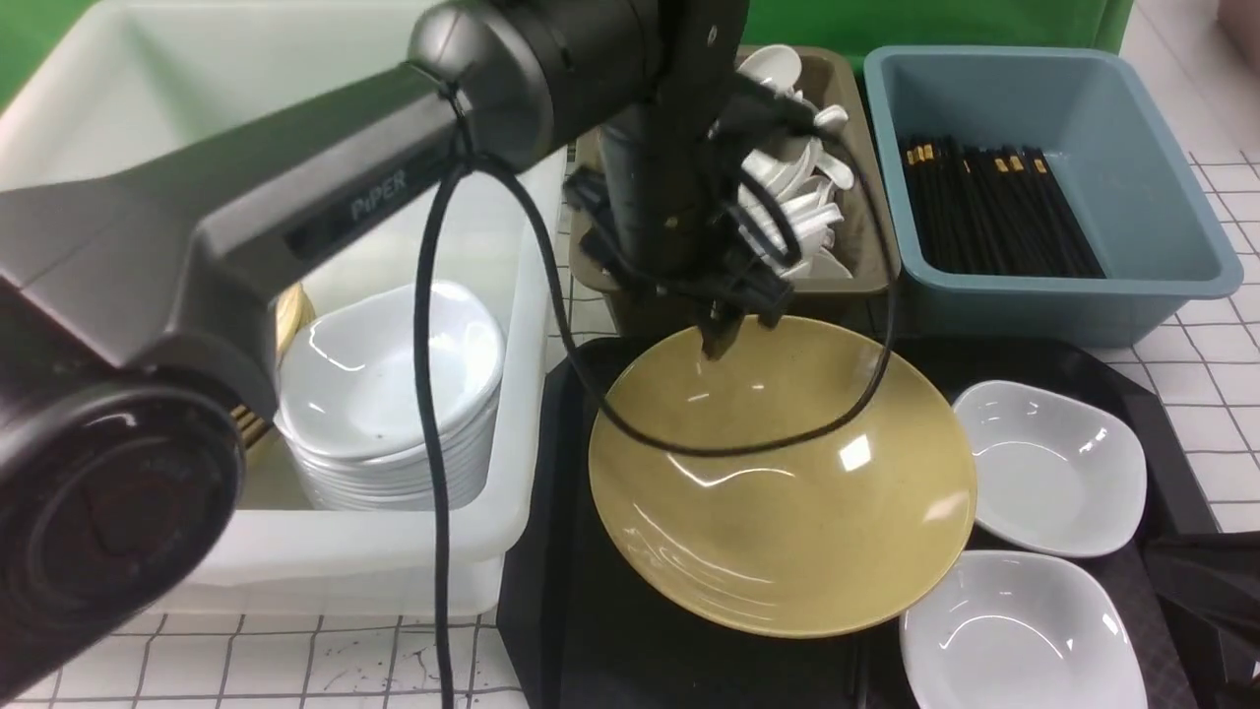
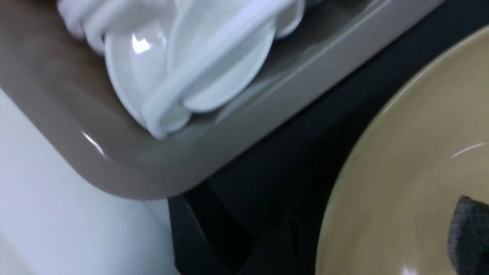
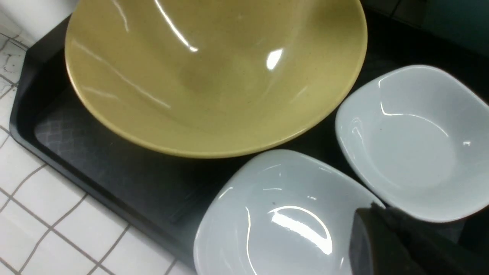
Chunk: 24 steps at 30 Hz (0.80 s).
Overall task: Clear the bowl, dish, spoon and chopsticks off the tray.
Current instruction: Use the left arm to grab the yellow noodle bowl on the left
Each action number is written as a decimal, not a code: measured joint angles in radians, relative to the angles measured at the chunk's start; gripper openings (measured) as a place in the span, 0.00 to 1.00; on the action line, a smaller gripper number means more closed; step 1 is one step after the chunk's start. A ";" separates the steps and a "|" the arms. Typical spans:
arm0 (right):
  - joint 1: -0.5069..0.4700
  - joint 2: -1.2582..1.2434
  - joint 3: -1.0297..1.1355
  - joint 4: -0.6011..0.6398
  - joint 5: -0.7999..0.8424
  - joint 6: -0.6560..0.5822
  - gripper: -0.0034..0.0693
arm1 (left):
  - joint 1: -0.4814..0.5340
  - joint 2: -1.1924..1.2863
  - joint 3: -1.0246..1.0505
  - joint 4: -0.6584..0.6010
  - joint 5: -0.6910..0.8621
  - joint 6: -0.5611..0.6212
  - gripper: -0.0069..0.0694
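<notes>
The mustard-yellow bowl [image 1: 787,483] [image 3: 214,76] sits on the black tray [image 1: 561,591], with two white dishes [image 1: 1053,468] [image 1: 1024,630] to its right. My left gripper [image 1: 722,340] hangs over the bowl's far rim, beside the brown bin. Only one fingertip [image 2: 470,233] shows in the left wrist view, with nothing on it. My right gripper [image 3: 363,219] is shut and empty, raised beside the near dish [image 3: 275,221]. White spoons [image 1: 797,197] [image 2: 183,65] lie heaped in the bin. Black chopsticks [image 1: 994,207] lie in the blue tub. I see no spoon on the tray, but a black chopstick lies there by the near dish.
The brown bin [image 1: 866,197] stands just behind the tray, with the blue-grey tub [image 1: 1162,177] to its right. A big translucent white tub [image 1: 512,394] at the left holds a stack of white dishes [image 1: 394,394]. The left arm spans the left half of the front view.
</notes>
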<state>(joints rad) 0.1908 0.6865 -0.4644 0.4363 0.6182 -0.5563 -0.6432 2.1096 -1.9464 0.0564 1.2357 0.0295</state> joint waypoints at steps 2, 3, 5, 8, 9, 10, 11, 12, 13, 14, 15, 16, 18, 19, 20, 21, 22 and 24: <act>0.000 0.000 0.000 0.000 0.000 0.000 0.11 | 0.001 0.018 0.020 -0.005 0.000 -0.002 0.80; 0.000 0.000 0.000 0.000 0.000 0.001 0.11 | 0.001 0.034 0.026 -0.012 0.000 -0.001 0.80; 0.000 0.000 0.000 0.001 0.000 0.001 0.11 | 0.001 0.061 0.030 -0.019 0.000 0.009 0.77; 0.000 0.000 0.000 0.002 -0.002 0.001 0.11 | 0.001 0.099 0.033 -0.019 -0.004 0.047 0.60; 0.000 0.000 0.000 0.002 -0.004 0.001 0.11 | 0.001 0.105 0.034 -0.018 -0.004 0.054 0.53; 0.000 0.000 0.000 0.002 -0.008 0.001 0.11 | 0.002 0.109 0.035 -0.017 -0.002 0.064 0.46; 0.000 0.000 0.000 0.002 -0.009 0.002 0.11 | 0.004 0.098 0.029 -0.026 0.004 0.066 0.41; 0.000 0.000 0.000 0.003 -0.013 0.002 0.11 | 0.004 0.088 0.024 -0.029 0.006 0.068 0.37; 0.000 0.000 0.000 0.005 -0.015 0.002 0.11 | 0.003 0.077 0.019 -0.030 0.012 0.070 0.34; 0.000 0.000 0.000 0.005 -0.016 0.002 0.11 | -0.001 0.063 0.015 -0.030 0.013 0.072 0.31; 0.000 0.000 0.000 0.005 -0.016 0.002 0.11 | -0.003 0.047 0.010 -0.028 0.016 0.076 0.27; 0.000 0.000 0.000 0.005 -0.016 0.002 0.11 | -0.003 0.025 0.006 -0.029 0.016 0.080 0.22; 0.000 0.000 0.000 0.005 -0.016 0.002 0.11 | -0.003 0.005 0.005 -0.030 0.013 0.086 0.17; 0.000 0.000 0.000 0.005 -0.017 0.002 0.11 | -0.002 -0.037 0.005 -0.029 0.007 0.103 0.12; 0.000 0.000 0.000 0.005 -0.019 0.002 0.11 | 0.005 -0.078 0.005 -0.043 0.006 0.112 0.10; 0.000 0.000 0.000 0.005 -0.023 0.002 0.11 | 0.010 -0.106 0.005 -0.065 0.005 0.125 0.10; 0.000 0.000 0.000 0.005 -0.023 0.002 0.11 | 0.012 -0.113 0.005 -0.065 0.005 0.127 0.10; 0.000 0.000 0.000 0.005 -0.026 0.002 0.11 | 0.051 -0.217 0.005 -0.119 -0.010 0.170 0.10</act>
<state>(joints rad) 0.1908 0.6865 -0.4644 0.4418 0.5926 -0.5544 -0.5919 1.8926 -1.9414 -0.0624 1.2257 0.1995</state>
